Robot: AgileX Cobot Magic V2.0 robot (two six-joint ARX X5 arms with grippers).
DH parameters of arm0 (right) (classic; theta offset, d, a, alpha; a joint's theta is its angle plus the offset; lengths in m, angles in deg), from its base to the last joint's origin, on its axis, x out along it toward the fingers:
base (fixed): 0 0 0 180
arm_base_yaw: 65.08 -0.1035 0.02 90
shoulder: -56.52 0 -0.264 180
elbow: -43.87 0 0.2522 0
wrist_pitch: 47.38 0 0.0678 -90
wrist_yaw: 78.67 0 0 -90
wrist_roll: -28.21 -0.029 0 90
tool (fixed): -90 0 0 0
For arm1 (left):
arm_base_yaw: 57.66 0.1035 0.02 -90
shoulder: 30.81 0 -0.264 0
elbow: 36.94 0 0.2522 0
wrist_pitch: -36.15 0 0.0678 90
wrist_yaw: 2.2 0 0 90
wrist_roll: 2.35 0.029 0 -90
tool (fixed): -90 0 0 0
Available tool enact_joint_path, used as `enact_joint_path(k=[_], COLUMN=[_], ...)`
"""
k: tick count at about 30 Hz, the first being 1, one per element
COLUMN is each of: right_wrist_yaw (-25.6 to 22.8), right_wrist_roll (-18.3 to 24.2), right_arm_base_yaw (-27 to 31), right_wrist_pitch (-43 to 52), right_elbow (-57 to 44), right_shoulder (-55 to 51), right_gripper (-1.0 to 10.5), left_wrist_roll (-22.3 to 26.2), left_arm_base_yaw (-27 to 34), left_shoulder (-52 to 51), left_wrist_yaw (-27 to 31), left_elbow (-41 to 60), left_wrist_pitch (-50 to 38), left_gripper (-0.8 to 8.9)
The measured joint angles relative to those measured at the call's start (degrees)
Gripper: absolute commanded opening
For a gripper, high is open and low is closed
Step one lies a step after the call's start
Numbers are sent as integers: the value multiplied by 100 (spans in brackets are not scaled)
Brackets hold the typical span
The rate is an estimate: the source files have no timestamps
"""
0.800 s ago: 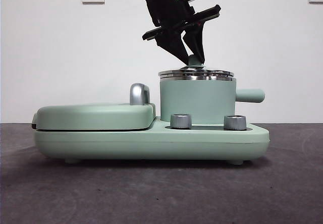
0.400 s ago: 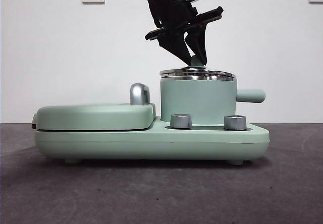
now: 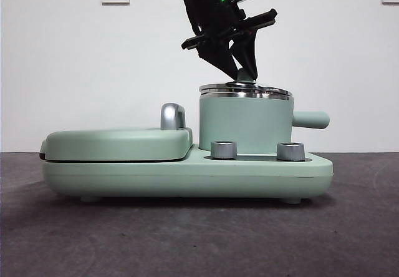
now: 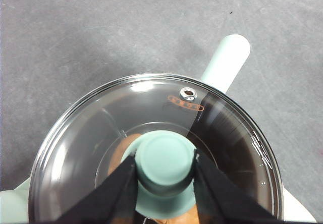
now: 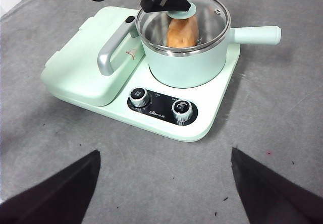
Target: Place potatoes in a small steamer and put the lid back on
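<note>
The small steamer stands on the right half of the mint-green cooker base, its side handle pointing right. The glass lid rests on its steel rim. My left gripper comes down from above and is shut on the lid's green knob, one jaw on each side. Through the glass, the orange-brown potato lies inside the pot, and it also shows in the right wrist view as the potato under the lid. My right gripper hangs open, high above the table's front, well away from the steamer.
The cooker base also carries a flat lidded griddle with a chrome handle on the left. Two steel dials sit in front of the pot. Dark table surface surrounds the cooker.
The left gripper, with the lid knob in it, has drifted slightly to the right, and the pot with its lid has shifted a little right with it.
</note>
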Motion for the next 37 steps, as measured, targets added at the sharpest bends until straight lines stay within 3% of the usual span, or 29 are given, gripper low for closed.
enact_joint_path(k=[37], right_wrist_yaw=[-42], right_wrist_roll=[-192], right_arm_base_yaw=[0], right_wrist_pitch=[291], right_elbow=[0], right_shoulder=[0], right_gripper=[410], left_wrist_roll=[90], left_arm_base_yaw=[-15], left_shoulder=[-254], left_wrist_yaw=[31], left_elbow=[0], left_wrist_pitch=[98], left_gripper=[14])
